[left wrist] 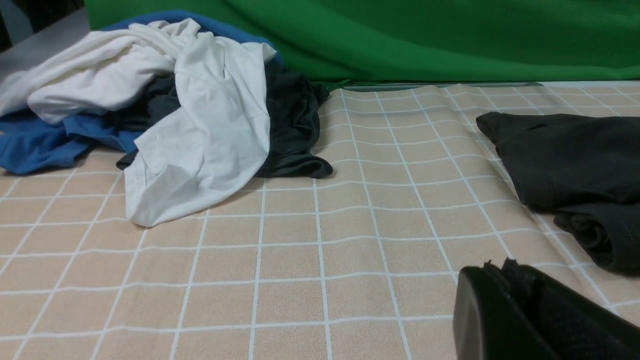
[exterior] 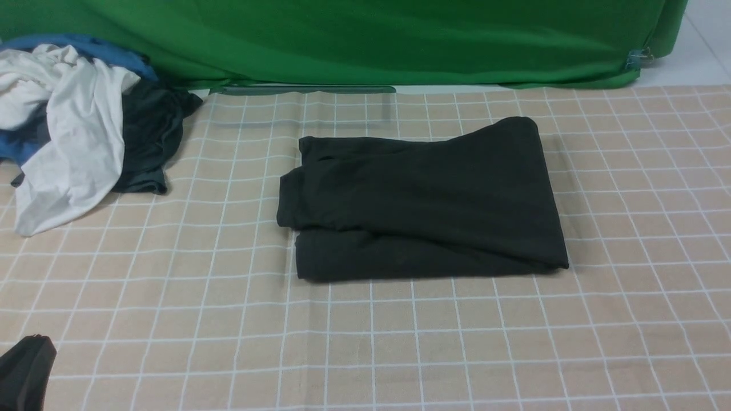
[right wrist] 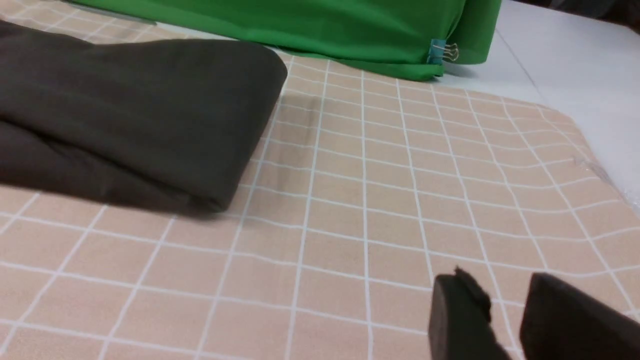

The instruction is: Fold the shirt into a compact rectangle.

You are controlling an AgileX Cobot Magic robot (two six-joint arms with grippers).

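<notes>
1. We see the shirt [exterior: 422, 200] lying folded in the middle of the counter [exterior: 400, 342]; it looks like an uneven bundle still.
2. Our left end effector [left wrist: 505, 295] is pressed together, holding nothing; our right end effector [right wrist: 505, 310] is a little apart, empty, near the shirt's right.
3. We think folding is nearly done; next we may only need to tidy the bumpy left edge.

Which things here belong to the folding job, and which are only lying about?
Job: dark shirt, folded on the checked tablecloth.
Lying about: white garment, blue garment, dark grey garment, green backdrop cloth with its binder clip.
</notes>
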